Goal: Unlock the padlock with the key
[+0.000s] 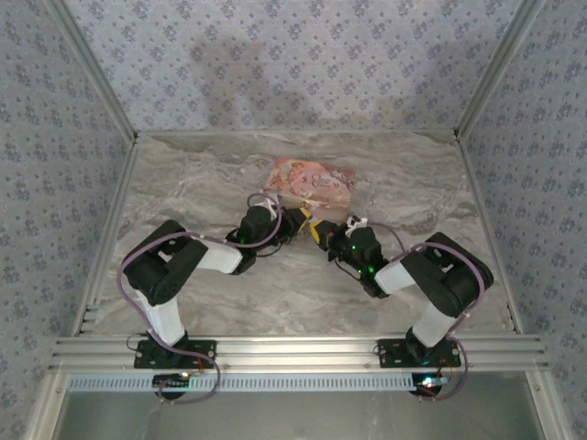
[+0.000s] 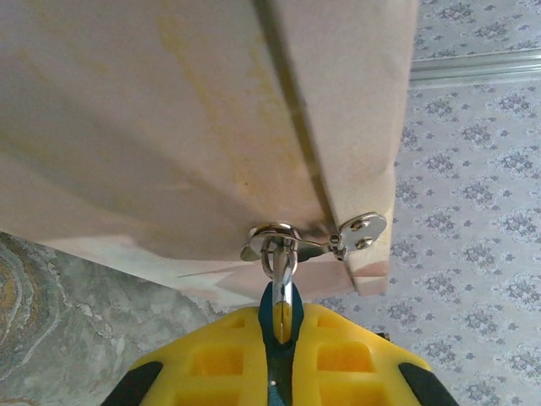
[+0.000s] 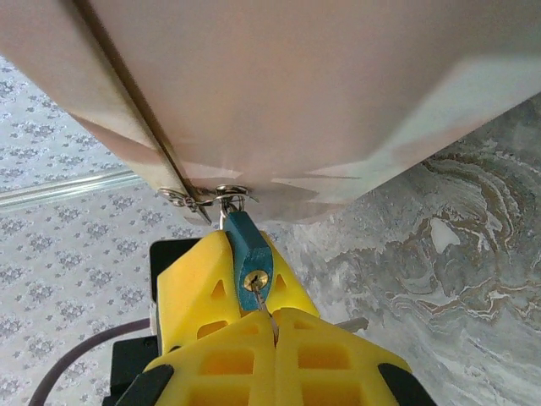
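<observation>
left jaws pinch the padlock point(image 3: 245, 249), hung on the hasp point(image 2: 275, 233) just past their tips, steadying its keyhole point(image 3: 254, 278) toward the right jaws pinching the inserted key point(image 3: 259, 296).

Far centre of the table point(image 1: 183, 183): the box point(image 1: 312, 181). The padlock point(image 3: 248, 254) is hooked on the hasp point(image 2: 275, 235) at the box's near edge. The left gripper point(image 1: 295, 220) is on its left, the right gripper point(image 1: 321, 229) on its right, and the key point(image 3: 256, 294) sits in the keyhole between them.
</observation>
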`<state>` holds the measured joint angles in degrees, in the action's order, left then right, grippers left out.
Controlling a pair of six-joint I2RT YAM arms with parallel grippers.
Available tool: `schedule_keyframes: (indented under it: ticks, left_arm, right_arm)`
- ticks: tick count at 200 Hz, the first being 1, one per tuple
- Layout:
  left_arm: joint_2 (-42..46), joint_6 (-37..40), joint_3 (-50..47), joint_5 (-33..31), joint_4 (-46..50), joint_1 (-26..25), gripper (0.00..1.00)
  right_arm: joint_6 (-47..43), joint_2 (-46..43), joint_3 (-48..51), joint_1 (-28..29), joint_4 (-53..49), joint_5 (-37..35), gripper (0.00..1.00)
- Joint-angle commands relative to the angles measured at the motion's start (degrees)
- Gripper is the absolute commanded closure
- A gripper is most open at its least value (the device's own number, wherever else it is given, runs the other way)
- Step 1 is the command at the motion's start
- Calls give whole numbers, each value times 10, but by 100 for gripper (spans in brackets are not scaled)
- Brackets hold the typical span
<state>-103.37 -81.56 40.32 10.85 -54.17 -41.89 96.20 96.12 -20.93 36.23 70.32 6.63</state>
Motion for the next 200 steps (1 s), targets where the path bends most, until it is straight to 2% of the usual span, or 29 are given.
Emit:
schedule_keyframes:
  ticks: [1, 39, 68, 97, 116, 136, 170, 200]
  left_arm:
    - [-2, -1, 5, 65, -61, -17, 100]
    - [0, 1, 10, 90, -56, -22, 100]
    - [6, 2, 5, 97, -57, -26, 100]
    - [6, -5, 6, 102, -66, -28, 100]
    - [9, 1, 13, 108, -54, -27, 100]
    - [11, 2, 14, 112, -51, -28, 100]
    - [21, 8, 0, 104, -45, -27, 100]
    - [22, 16, -16, 91, -38, -18, 100]
  right_arm:
    - [-9, 22, -29, -11, 24, 16, 100]
    - [-42, 25, -78, -24, -14, 70, 100]
    - [10, 57, -86, -43, 57, 85, 100]
    - [3, 64, -98, -39, 41, 104, 100]
    - [15, 87, -109, -35, 66, 119, 100]
    - [-8, 78, -113, -36, 23, 127, 100]
    - [-42, 56, -104, -45, -21, 140, 95]
    - [-66, 36, -74, -53, -62, 158, 83]
